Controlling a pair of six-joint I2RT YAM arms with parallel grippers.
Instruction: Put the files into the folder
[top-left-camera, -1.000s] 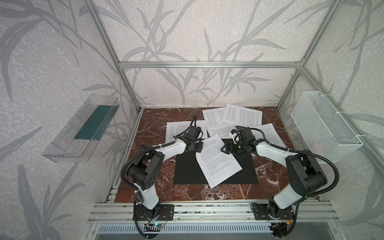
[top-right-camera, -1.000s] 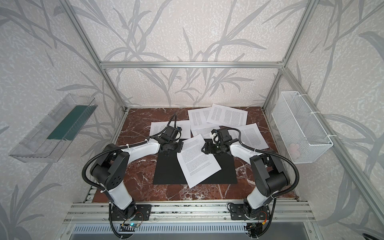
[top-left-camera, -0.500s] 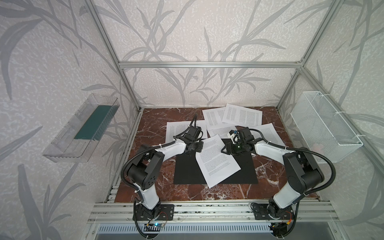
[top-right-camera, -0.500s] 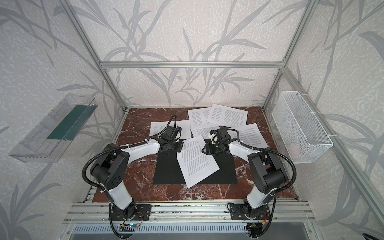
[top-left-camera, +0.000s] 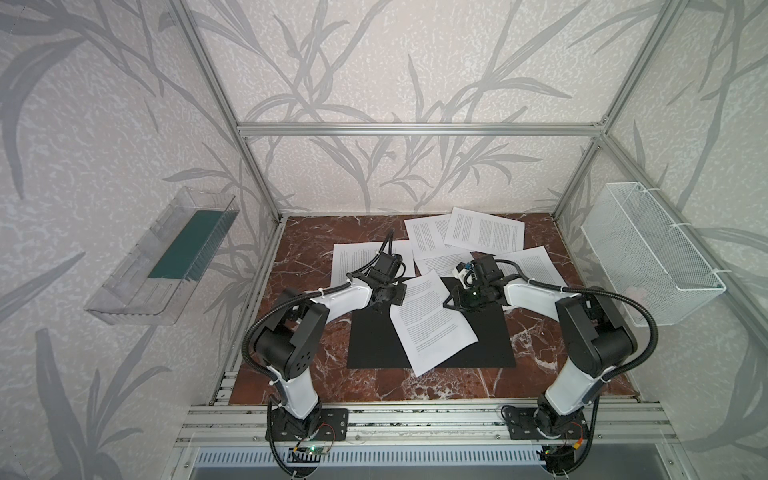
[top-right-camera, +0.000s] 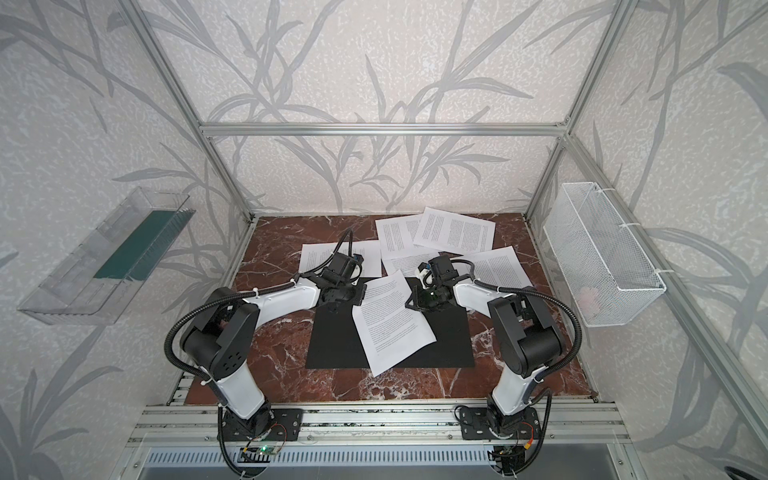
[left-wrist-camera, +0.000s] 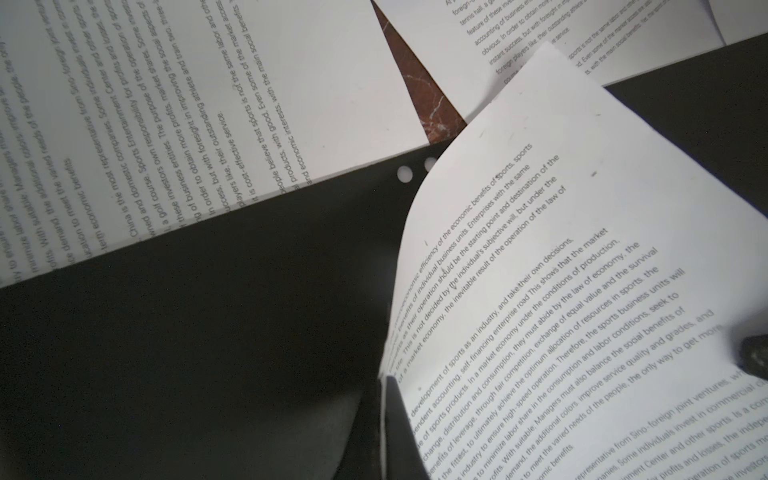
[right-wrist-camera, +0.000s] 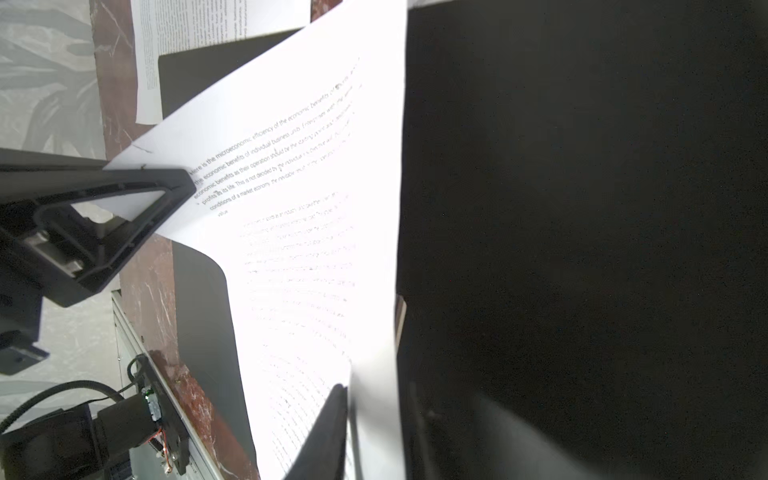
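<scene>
On the left wall a clear tray (top-left-camera: 137, 286) is hung, and a flat green thing (top-left-camera: 187, 245) is kept in it. On the red stone table (top-left-camera: 307, 249) the folder (top-left-camera: 370, 345) is laid open and flat, black side up, with its long side running left to right. One sheet (top-left-camera: 432, 320) is laid crookedly on it, with its long side running from back to front, and its near corner is hung over the folder's front edge. Its far left corner is pinched tight by the left gripper (top-left-camera: 397, 293). Its right edge is set between the narrow jaws of the right gripper (top-left-camera: 451, 301); whether the paper is gripped cannot be told. The sheet is thus reached by both arms alike, and a turn is likely needed to square it. The other sheets (top-left-camera: 482, 230) are spread behind the folder. On the right wall a wire basket (top-left-camera: 648, 257) is hung, with a small pale thing (top-right-camera: 588, 297) inside, too small to name.
</scene>
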